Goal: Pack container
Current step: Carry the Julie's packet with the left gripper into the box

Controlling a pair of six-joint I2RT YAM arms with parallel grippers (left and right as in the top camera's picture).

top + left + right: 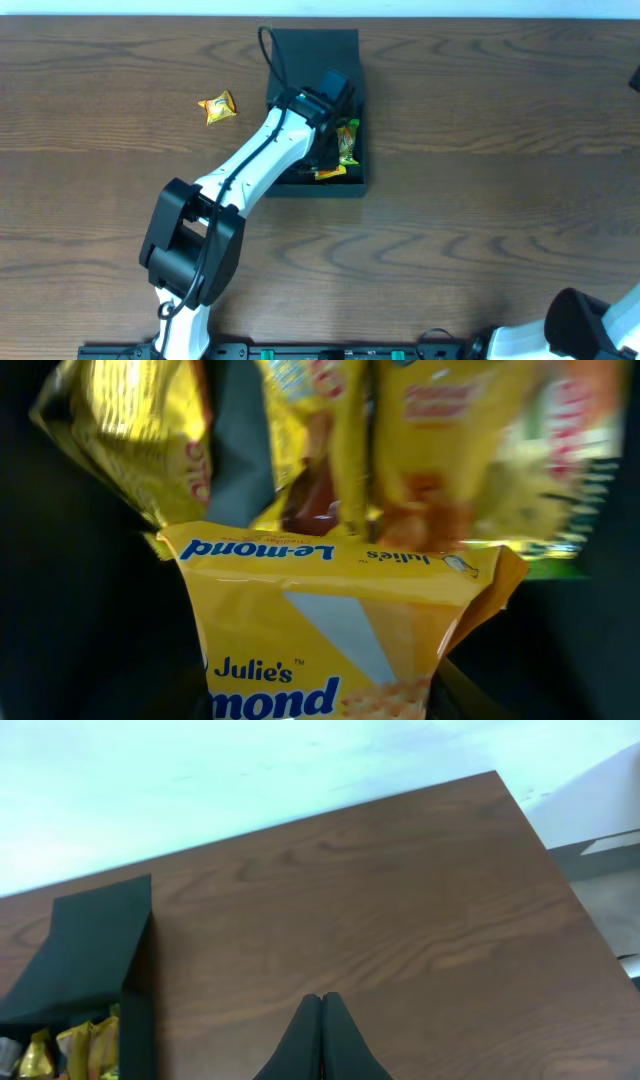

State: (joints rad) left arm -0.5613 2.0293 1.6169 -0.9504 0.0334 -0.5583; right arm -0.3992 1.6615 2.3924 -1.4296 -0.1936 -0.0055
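Left end effector (333, 135) down inside the container (330, 188) – grip or no grip? Can't tell.
The container sits open on the desk (500, 150), lid (310, 50) flipped away from me. A Le-mond packet (330, 620) fills my wrist view, other snacks (120, 440) behind it. If it's pinched when I lift, it comes back out, and a crooked exit could shove the container. Right end effector (321, 1020) is clenched, parked well aside. One candy packet (217, 107) lies outside.

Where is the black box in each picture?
Overhead: container at top middle, lid flap open.
Left wrist: only dark edges around yellow packets, probably its inside.
Right wrist: bottom-left corner, lid up.
Shared landmark: the yellow packets inside it.
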